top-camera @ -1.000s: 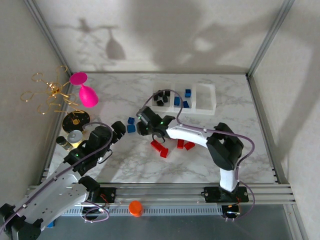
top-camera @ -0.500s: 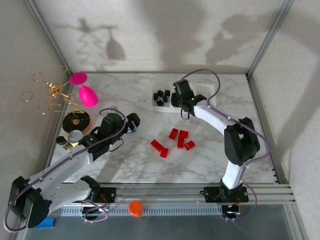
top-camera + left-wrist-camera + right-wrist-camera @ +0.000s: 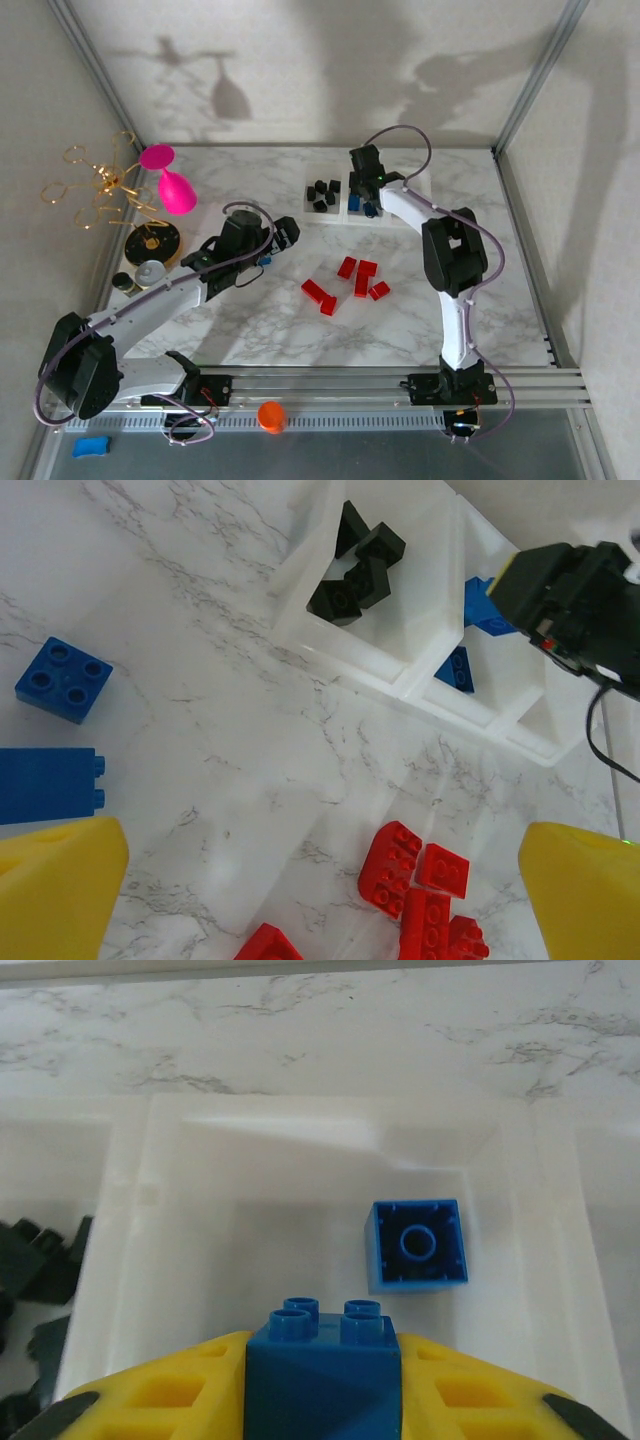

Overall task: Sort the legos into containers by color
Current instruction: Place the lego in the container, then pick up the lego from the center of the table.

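Overhead, table: white marble-look table with grey veins, matt pale walls around it, metal rails along the near edge.
Overhead, tray: clear plastic tray with three square compartments in a row, near the far edge, right of middle.
Overhead, black bricks: small black bricks clustered in the tray's left compartment.
Overhead, right gripper: the right gripper hangs over the middle compartment.
Overhead, red bricks: glossy red bricks loose at mid-table, well apart from the tray.
Overhead, left gripper: the left gripper is left of centre, with blue bricks just beside it.
Overhead, left edge: shiny pink goblet near a thin gold wire stand.
Left wrist, hand: two yellow wedge-shaped fingers stand wide apart with red bricks on the marble between them.
Left wrist, blue: a square studded brick lies flat near the left finger, and an oblong one lies just above that finger.
Left wrist, tray: milky translucent walls, with black bricks heaped in the nearest compartment.
Right wrist, hand: yellow pads grip a four-stud blue brick, studs up, over the middle compartment.
Right wrist, compartment: an upturned blue brick lies on the compartment floor, hollow side up with a round tube at its centre.
Right wrist, left side: black bricks show behind the partition.
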Action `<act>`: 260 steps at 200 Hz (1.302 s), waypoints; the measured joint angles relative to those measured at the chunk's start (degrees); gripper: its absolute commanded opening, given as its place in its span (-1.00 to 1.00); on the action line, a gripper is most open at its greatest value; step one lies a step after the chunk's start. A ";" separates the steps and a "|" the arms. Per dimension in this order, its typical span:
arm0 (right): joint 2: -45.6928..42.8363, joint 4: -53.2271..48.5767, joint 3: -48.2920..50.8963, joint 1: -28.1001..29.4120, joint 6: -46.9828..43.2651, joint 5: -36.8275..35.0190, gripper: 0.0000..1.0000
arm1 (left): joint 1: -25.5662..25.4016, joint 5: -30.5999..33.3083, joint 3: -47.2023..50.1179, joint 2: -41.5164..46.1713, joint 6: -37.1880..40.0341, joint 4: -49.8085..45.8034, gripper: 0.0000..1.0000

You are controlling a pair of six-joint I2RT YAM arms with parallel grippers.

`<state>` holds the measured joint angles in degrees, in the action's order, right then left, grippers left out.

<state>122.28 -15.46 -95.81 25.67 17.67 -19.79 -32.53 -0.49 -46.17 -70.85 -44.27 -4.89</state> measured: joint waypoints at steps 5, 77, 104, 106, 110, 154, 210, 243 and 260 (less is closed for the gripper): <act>0.72 -0.13 -0.68 -0.11 -0.55 -0.22 -0.18 | 0.00 0.02 -0.13 -0.07 0.17 -0.02 0.99; 0.17 -0.07 -0.70 -0.22 -2.08 -0.70 0.05 | 0.00 0.28 -0.35 0.02 0.81 -0.04 0.99; -4.85 0.11 3.58 0.55 -1.79 0.15 0.10 | 0.00 0.94 -0.35 1.20 0.81 -0.13 0.99; -5.25 0.07 3.89 0.66 -1.75 0.28 0.11 | 0.00 1.03 -0.35 1.36 0.81 -0.15 0.99; -6.01 0.13 4.44 0.90 -1.57 0.35 0.12 | 0.00 1.27 -0.35 1.68 0.81 -0.15 0.99; -12.59 0.46 9.86 6.10 1.03 2.01 0.25 | 0.00 3.56 0.09 5.51 0.74 -1.42 0.99; -13.31 -0.07 13.11 15.06 5.29 4.42 0.37 | 0.00 7.37 4.63 12.02 -0.94 -5.20 0.99; -13.09 0.31 13.09 20.48 7.74 5.14 0.44 | 0.00 9.86 7.26 16.46 -2.08 -8.35 0.99; -12.13 0.55 12.63 22.27 8.85 5.75 0.47 | 0.13 11.02 8.28 18.62 -2.91 -9.55 0.99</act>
<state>110.15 -14.92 -83.18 47.94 26.52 -14.04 -32.40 10.52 -37.89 -52.23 -47.18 -14.44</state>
